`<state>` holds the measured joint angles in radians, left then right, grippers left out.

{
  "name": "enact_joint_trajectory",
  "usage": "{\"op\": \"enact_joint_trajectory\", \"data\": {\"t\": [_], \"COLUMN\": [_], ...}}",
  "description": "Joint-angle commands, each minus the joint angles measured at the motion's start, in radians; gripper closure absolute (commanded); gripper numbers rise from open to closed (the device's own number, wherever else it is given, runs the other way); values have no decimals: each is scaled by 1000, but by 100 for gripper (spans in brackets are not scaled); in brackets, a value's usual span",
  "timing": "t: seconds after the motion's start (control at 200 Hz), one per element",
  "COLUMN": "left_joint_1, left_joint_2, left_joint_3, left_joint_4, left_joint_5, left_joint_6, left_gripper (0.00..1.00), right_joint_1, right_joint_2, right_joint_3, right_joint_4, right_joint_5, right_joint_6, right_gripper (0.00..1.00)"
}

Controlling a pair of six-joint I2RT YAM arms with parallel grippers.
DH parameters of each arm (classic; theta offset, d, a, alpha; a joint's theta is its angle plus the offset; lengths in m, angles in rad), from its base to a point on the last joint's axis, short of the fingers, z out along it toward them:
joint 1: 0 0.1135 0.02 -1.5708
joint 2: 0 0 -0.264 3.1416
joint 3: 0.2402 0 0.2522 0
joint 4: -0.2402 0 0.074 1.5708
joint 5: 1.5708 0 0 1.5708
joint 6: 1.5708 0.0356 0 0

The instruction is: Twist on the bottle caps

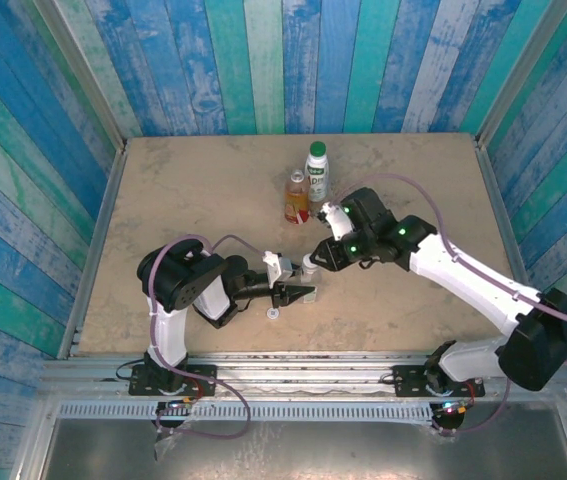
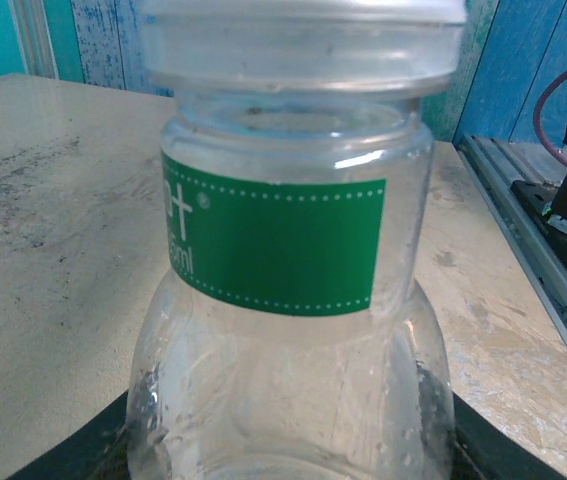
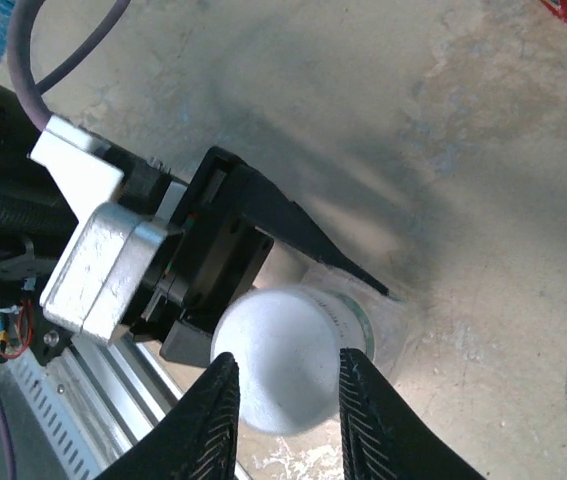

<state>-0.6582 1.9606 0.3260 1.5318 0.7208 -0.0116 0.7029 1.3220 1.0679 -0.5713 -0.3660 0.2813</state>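
The white cap (image 3: 283,380) sits on the mouth of the clear bottle (image 2: 283,250), near the centre of the desk (image 1: 183,190). The right claw (image 3: 288,358) is part open near the cap. The left claw (image 1: 301,292) is clamped round the bottle's lower body. At twelve o'clock from it stand the amber bottle (image 1: 296,197) and the white bottle (image 1: 316,172).

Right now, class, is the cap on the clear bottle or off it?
On: the white cap sits atop the clear bottle at its neck, the right gripper part open near it. How tightly it is threaded, cannot tell.
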Motion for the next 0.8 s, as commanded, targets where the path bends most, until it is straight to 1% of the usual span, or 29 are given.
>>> {"op": "enact_joint_trajectory", "data": {"t": [0.0, 0.07, 0.13, 0.17, 0.245, 0.331, 0.376, 0.421, 0.491, 0.646, 0.716, 0.791], "left_joint_1": [2, 3, 2, 0, -1, -14, -29, -49, -81, -104, -116, -123], "left_joint_2": [27, 24, 14, 2, -42, -128, -175, -229, -298, -387, -427, -458], "left_joint_3": [6, 6, 4, 3, 6, 17, 32, 50, 64, 71, 78, 87], "left_joint_4": [-28, -26, -21, -29, -78, -222, -328, -449, -555, -622, -666, -703], "left_joint_5": [-3, -10, -11, -9, -4, -1, -3, -3, -19, 1, -6, -5], "left_joint_6": [-1, 0, 1, 7, 35, 114, 178, 253, 323, 337, 358, 373], "left_gripper": [48, 48, 48, 48, 48, 48, 48, 48, 47, 47, 47, 47], "right_joint_1": [10, 12, 12, 12, 12, 12, 12, 12, 12, 9, 10, 10], "right_joint_2": [-75, -107, -134, -151, -181, -205, -217, -234, -278, -381, -390, -368], "right_joint_3": [-69, -94, -104, -106, -97, -77, -67, -62, -74, -89, -66, -26], "right_joint_4": [23, 27, 25, 19, 1, -22, -37, -60, -83, -113, -169, -243], "right_joint_5": [-110, -130, -112, -90, -49, -17, -21, -45, -70, -60, -68, -78], "right_joint_6": [29, 30, 18, -2, -70, -190, -292, -430, -628, -893, -980, -1029], "right_gripper": [72, 71, 68, 63, 49, 36, 29, 25, 21, 19, 19, 20]}}
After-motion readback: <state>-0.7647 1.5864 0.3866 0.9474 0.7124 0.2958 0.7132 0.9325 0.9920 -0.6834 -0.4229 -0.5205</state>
